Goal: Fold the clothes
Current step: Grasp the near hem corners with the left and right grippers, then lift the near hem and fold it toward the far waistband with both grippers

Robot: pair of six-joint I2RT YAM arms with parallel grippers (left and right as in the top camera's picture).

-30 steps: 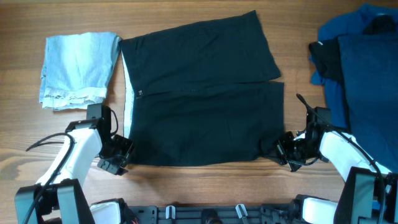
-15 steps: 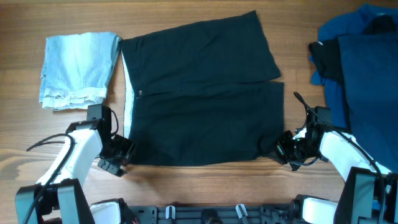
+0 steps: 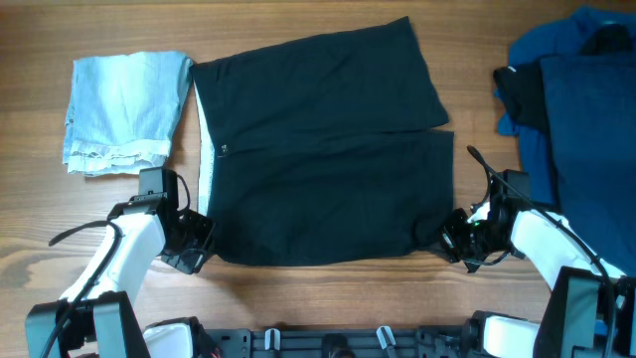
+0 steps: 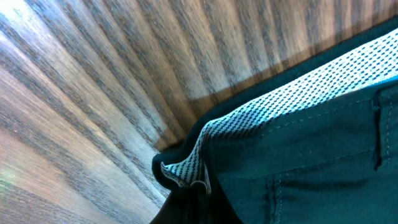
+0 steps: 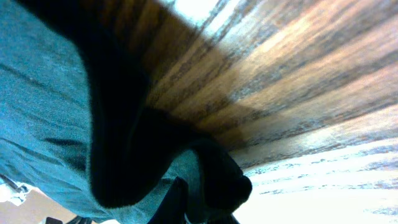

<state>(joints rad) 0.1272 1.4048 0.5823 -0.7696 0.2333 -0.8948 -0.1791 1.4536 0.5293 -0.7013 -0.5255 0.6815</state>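
Both low: left pincer (image 3: 196, 249), right pincer (image 3: 449, 239) tight on shorts (image 3: 328, 159) corners

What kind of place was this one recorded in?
Likely a robotics lab bench set up for laundry folding: a wooden table, black shorts spread flat between the left arm and right arm, pale denim and a blue pile at the sides.

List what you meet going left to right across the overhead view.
pale-blue denim → left gripper, shut on the shorts' waistband corner → black shorts → right gripper, shut on the hem corner → blue clothes pile
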